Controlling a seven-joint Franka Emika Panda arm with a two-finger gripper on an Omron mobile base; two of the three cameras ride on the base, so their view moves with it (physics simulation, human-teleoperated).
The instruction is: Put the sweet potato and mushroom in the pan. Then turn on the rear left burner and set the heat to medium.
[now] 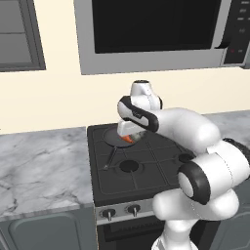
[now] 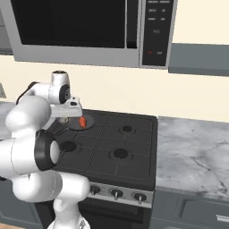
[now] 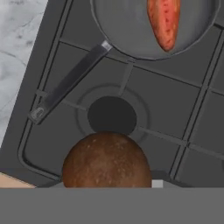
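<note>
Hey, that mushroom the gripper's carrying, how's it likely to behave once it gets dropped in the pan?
The mushroom has a rounded brown cap, so it will probably roll a little. It looks small and likely light. The pan has a raised rim, which should stop it, perhaps beside the sweet potato.

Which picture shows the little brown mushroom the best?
The hand view: the mushroom's brown cap sits big and close at the bottom, above the stove, gripper shut on it. The right base view shows a tiny brown speck under the hand. In the left base view I cannot tell it apart.
</note>
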